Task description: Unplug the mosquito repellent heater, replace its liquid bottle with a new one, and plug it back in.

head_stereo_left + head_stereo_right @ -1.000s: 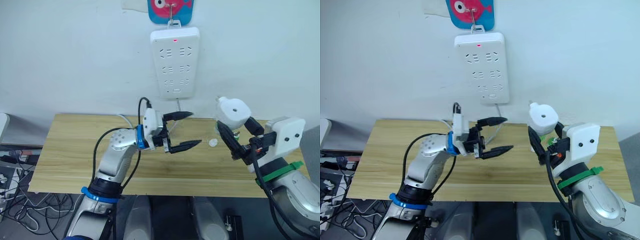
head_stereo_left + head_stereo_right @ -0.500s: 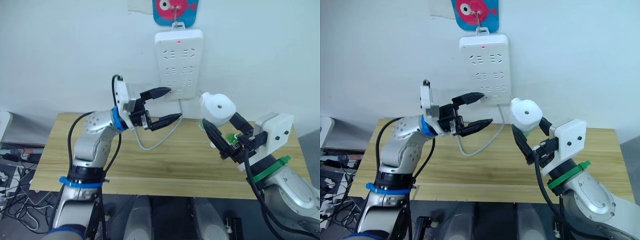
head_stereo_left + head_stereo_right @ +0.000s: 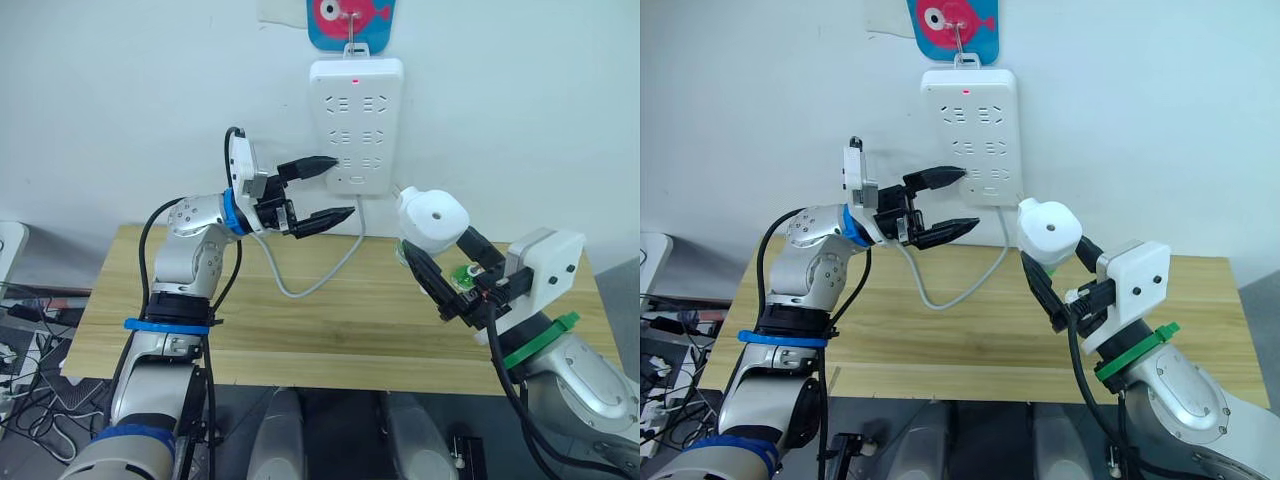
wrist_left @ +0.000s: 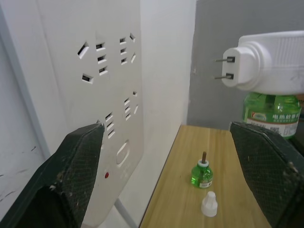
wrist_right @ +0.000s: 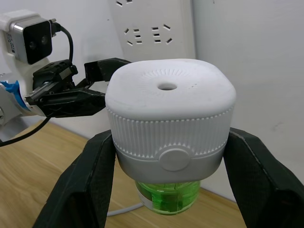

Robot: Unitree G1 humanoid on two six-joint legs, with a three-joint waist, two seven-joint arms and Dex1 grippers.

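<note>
My right gripper (image 3: 440,250) is shut on the white mosquito repellent heater (image 3: 432,218), held up in the air to the right of the wall power strip (image 3: 355,125). A green liquid bottle (image 5: 166,197) sits in the heater's underside. The heater's two prongs (image 4: 224,67) point toward the strip, with a gap between them and it. My left gripper (image 3: 343,185) is open, its fingertips close to the strip's lower sockets. Another small green bottle (image 4: 203,173) stands on the table with a white cap (image 4: 209,204) beside it.
The strip hangs on the white wall under a fish-shaped hook (image 3: 350,20), its red light on. Its white cable (image 3: 320,270) loops down onto the wooden table (image 3: 250,320). The wall stands right behind the table's far edge.
My left arm rose from above the table to the power strip, gripper still open. The right gripper carried the heater left and nearer the strip. The camera also shifted.
</note>
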